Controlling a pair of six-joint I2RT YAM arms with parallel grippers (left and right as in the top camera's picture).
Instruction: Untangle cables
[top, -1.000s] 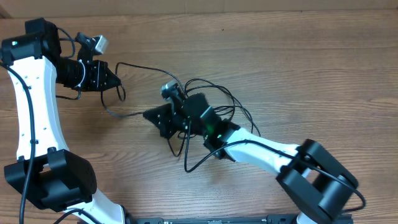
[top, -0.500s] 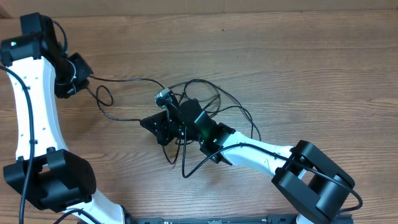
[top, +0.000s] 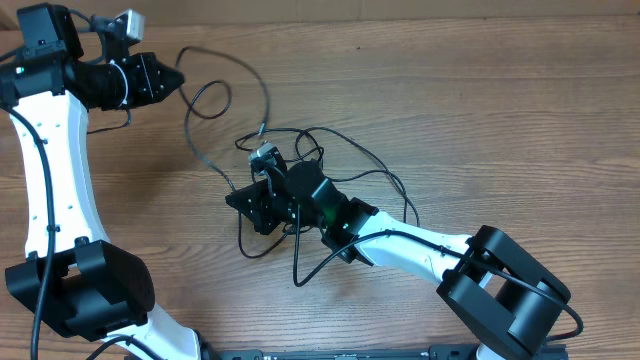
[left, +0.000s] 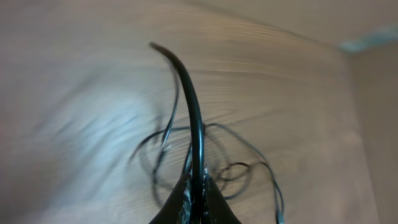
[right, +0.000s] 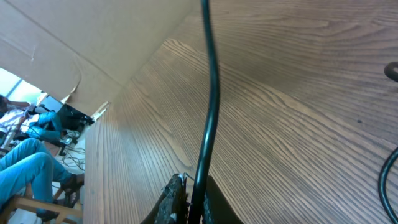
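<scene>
Wooden counter (top: 500, 90): the left claw (top: 172, 78) clamps a strand (left: 194, 124) well left of the knotted cables (top: 330, 160), while the right claw (top: 236, 198) pinches another strand at their left edge.

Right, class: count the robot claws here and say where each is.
2. The left claw is at the upper left of the overhead view, shut on a cable. The right claw is near the middle, also shut on a cable. None looks hidden.

A wooden table (top: 520, 110) backed by a cardboard wall (right: 87, 31), blue-trousered legs (right: 28, 168) beyond
</scene>
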